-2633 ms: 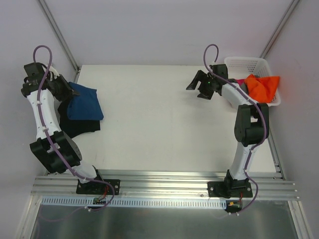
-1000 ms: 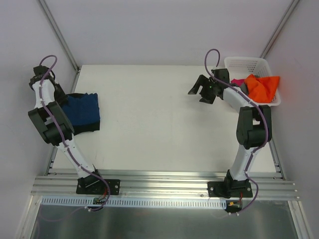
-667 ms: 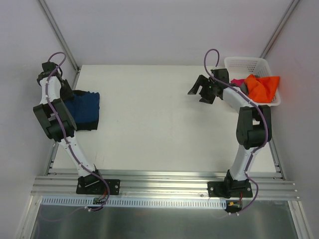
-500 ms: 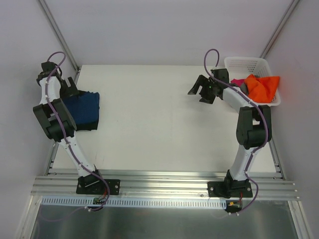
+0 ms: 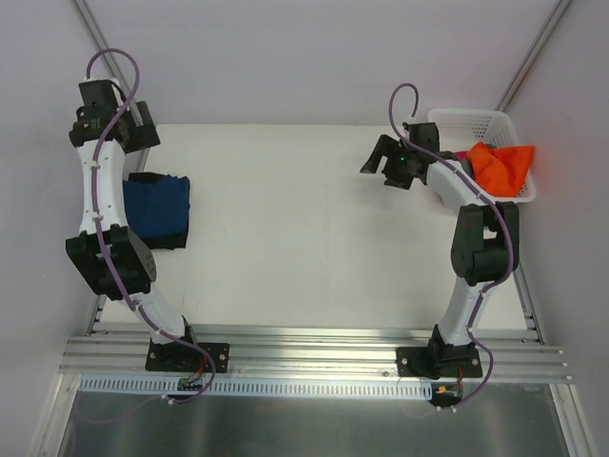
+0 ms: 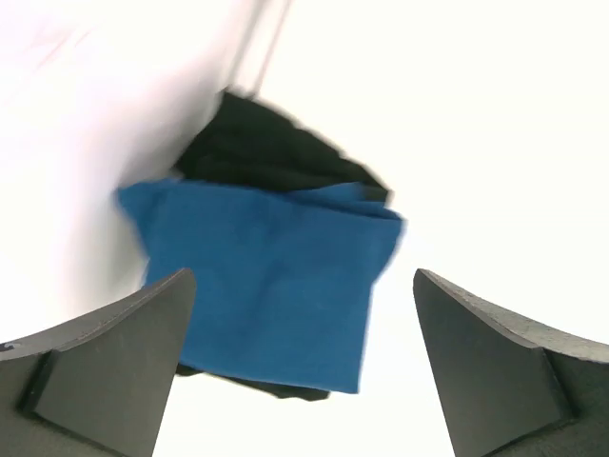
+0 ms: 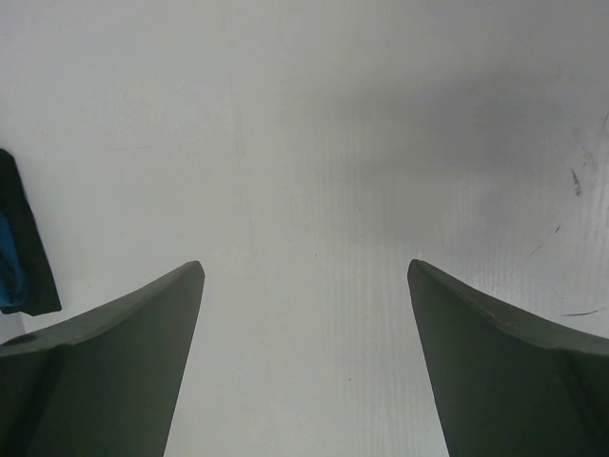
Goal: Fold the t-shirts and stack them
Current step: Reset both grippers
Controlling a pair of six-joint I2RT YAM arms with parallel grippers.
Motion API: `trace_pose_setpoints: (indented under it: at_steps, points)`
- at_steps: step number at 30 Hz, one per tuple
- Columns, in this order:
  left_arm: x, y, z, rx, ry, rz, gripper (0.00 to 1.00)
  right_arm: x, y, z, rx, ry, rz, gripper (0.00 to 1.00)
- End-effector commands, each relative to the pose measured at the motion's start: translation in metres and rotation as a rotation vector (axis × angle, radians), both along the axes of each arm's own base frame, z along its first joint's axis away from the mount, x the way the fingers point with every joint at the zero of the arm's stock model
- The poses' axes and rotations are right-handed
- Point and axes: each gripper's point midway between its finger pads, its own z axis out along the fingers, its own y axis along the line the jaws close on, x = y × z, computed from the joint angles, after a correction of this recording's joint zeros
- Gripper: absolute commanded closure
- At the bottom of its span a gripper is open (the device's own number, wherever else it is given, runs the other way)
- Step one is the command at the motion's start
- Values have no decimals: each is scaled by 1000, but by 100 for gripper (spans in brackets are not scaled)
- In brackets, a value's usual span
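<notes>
- While the left fingers hang spread wide with nothing between them, the left wrist view looks down past them onto the folded navy blue t-shirt.
- That shirt lies on top of the black t-shirt, whose edges show beyond it on the far and near sides.
- From above, the two-shirt stack sits at the left edge of the table, well apart from everything on the right.
- The left arm reaches up over the far left corner, and its white link crosses the stack's left edge, hiding part of it.
- The right fingers are also wide open and empty, with only bare table showing between them.
- They hover over the far right part of the table, just left of the white basket.
- The basket stands at the far right corner; an orange t-shirt spills over its right rim.
- A magenta t-shirt peeks out beside it, mostly blocked by the right arm; a grey patch there may be more cloth, but I cannot tell.
</notes>
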Motion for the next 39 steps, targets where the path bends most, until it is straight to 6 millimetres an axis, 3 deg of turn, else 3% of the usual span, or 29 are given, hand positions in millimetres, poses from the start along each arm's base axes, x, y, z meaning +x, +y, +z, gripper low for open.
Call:
trace_pose_setpoints:
  at_steps: [1,2,3,5,6,7,8,9,10,13,14,16,17,20,21,23,24,26,27,31,32,33,39]
  points:
    - [0,-35,12,14,-18,-93,1,8,-2,56,-64,-163,77,6]
    - [-2,-40,7,-1,-10,-100,1,10,-1,65,-73,-187,102,6]
    - [-7,-49,-8,-34,21,-112,1,3,-1,64,-78,-166,141,5]
    - [-12,-68,-16,-133,20,-146,1,-2,-7,65,-140,-184,235,4]
    - [-17,-75,-24,-172,37,-149,1,-15,-12,69,-159,-110,272,2]
    - [-18,-88,-24,-240,25,-170,1,-16,-21,55,-206,-29,265,0]
    - [-20,-96,-25,-278,23,-186,1,-16,-47,43,-329,52,194,1]
    - [-22,-103,-28,-317,28,-202,1,-30,-62,52,-394,146,161,0]
    - [-23,-118,-25,-388,17,-241,1,-35,-76,48,-444,192,136,1]
    - [-18,-136,-20,-452,6,-283,1,-42,-105,64,-544,166,67,3]
    - [-14,-139,-18,-447,-4,-292,1,-44,-114,79,-575,133,35,3]
    - [-2,-147,-9,-432,-22,-321,1,-48,-120,94,-600,99,7,3]
    - [4,-154,-4,-431,-32,-335,1,-52,-123,114,-612,47,-17,3]
    - [20,-172,25,-463,-97,-372,1,-68,-131,131,-651,6,-27,3]
    - [23,-178,29,-460,-107,-391,1,-77,-133,145,-656,-26,-32,3]
    - [28,-192,35,-458,-120,-426,1,-93,-136,146,-671,-24,-25,3]
    - [28,-197,36,-466,-119,-438,1,-103,-138,157,-670,-55,-34,3]
    - [25,-208,33,-490,-106,-450,1,-118,-140,150,-679,-35,-24,3]
    - [22,-217,35,-486,-108,-472,1,-128,-141,160,-675,-67,-36,3]
    - [9,-234,31,-458,-96,-519,1,-151,-146,151,-684,-51,-38,3]
    - [2,-246,27,-458,-80,-547,1,-154,-148,149,-690,-46,-38,3]
    - [-2,-252,29,-449,-83,-570,1,-159,-149,139,-696,-23,-31,3]
    - [-17,-255,28,-357,-92,-610,1,-169,-153,130,-656,-27,-73,3]
